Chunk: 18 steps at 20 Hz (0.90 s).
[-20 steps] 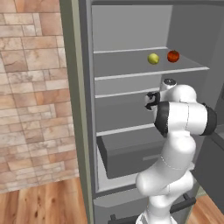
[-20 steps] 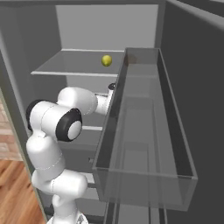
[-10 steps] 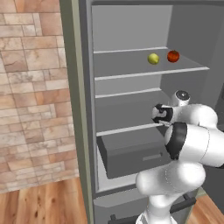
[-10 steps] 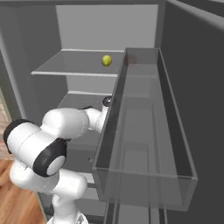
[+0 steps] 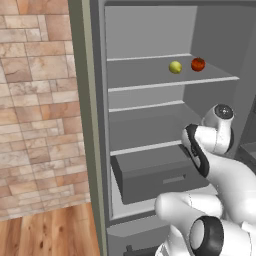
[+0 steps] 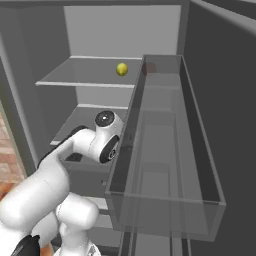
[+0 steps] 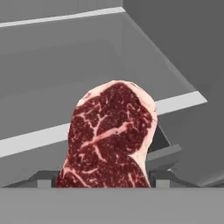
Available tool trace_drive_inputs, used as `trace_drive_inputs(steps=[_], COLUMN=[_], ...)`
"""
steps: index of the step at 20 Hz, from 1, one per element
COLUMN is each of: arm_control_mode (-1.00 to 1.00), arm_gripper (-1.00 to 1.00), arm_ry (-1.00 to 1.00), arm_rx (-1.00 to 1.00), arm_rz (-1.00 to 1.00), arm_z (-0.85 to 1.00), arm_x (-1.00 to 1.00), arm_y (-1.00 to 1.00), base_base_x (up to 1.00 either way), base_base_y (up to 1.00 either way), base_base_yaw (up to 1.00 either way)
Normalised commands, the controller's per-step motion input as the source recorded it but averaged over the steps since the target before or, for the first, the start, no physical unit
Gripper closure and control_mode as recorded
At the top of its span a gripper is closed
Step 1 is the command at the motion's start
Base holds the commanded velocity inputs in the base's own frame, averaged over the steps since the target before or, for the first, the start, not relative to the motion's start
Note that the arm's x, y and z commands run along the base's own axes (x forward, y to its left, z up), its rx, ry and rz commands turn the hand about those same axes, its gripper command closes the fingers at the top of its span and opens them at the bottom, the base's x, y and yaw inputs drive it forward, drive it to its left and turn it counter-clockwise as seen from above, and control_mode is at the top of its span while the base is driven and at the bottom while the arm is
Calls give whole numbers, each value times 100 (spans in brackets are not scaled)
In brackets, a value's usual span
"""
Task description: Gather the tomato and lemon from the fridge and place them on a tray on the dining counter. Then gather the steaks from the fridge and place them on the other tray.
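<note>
Fridge (image 5: 95, 125) open. Hand (image 7: 105, 180) clamped on a steak (image 7: 109, 135); the slab stands up between the fingers, in front of grey shelves. Lemon (image 5: 175, 67) and tomato (image 5: 198, 64) sit near each other on the upper shelf (image 5: 150, 80), well above the arm.

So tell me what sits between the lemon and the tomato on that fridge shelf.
Nothing. In the left base view the lemon and the tomato sit side by side on the upper shelf, with a short bare stretch of shelf between them.
</note>
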Motion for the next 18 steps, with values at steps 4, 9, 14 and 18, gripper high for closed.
trace_drive_inputs(steps=[4, 9, 14, 18], arm_control_mode=[-100, -100, -100, -100], arm_gripper=[100, 100, 100, 100], arm_ry=[26, 26, 10, 0], arm_rx=[4, 5, 3, 2], arm_rz=[-1, 0, 0, 0], arm_z=[100, 87, 44, 11], arm_x=[-49, -64, -97, -100], arm_y=[33, 33, 27, 28], base_base_x=[0, 0, 0, 0], base_base_y=[0, 0, 0, 0], base_base_yaw=[0, 0, 0, 0])
